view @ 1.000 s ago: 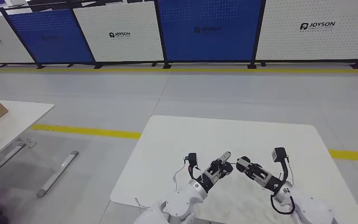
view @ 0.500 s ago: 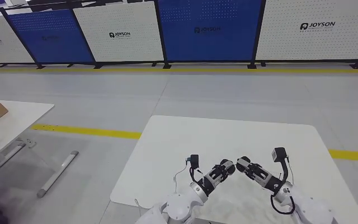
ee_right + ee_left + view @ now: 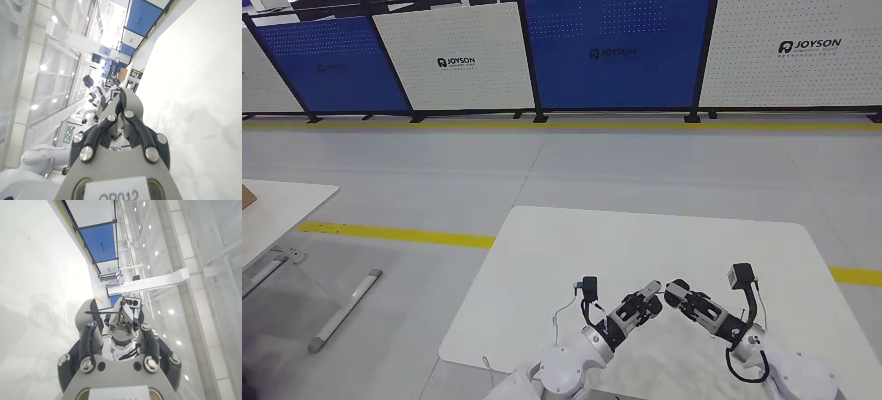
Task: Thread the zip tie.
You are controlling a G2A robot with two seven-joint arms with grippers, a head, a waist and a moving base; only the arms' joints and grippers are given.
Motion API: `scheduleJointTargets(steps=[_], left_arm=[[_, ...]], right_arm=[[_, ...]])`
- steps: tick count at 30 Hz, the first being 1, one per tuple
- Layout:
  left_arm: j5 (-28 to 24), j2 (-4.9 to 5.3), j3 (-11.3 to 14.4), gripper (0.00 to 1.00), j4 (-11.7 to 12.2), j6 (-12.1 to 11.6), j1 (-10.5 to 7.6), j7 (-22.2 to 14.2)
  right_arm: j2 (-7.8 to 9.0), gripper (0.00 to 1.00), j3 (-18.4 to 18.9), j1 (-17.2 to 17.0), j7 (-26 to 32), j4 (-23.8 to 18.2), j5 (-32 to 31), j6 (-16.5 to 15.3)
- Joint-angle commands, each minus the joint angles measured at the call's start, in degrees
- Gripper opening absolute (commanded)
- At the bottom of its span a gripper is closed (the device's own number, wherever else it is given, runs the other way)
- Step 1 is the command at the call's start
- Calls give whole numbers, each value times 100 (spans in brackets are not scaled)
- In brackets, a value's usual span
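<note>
Two grippers meet nose to nose above the near edge of the table, and the work sits in the small gap between them. Nearest, the left gripper (image 3: 646, 298) stands wide, its grey fingers (image 3: 86, 317) spread apart with nothing gripped between them. Facing it, the right gripper (image 3: 122, 93) is pinched tight on the thin black plastic zip tie (image 3: 102, 313), which juts sideways out of its closed tips as a straight strip. The pointed end reaches as far as one of the left gripper's fingers; whether it touches I cannot tell, nor can I tell where the tie's head sits. My reading is that the free end is being offered across for the left gripper to take, with the threading itself not yet done. The risk comes from how little of the strip is on offer. If the left gripper closes off-line, it could nip only the tapered tip, which would likely slide out, or knock the springy strip aside and bend it. A pull before that grip is sure could also drag the tie through the right gripper's pads. Under both lies the white round-cornered table (image 3: 572, 250), and beyond it a yellow floor line (image 3: 392, 235) and blue and white perforated panels (image 3: 617, 50).
</note>
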Motion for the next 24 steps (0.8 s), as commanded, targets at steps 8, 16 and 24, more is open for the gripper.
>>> scheduleJointTargets(steps=[8, 16, 24], left_arm=[[15, -1, -51, 0, 4, -42, 29, -93], [49, -7, -76, 0, -3, -50, 48, -108], [-43, -30, -106, 0, -32, -19, 69, 37]], right_arm=[[0, 0, 0, 0, 0, 0, 0, 0], [0, 0, 0, 0, 0, 0, 0, 0], [-19, 100, 15, -44, -35, -81, -100, 141]])
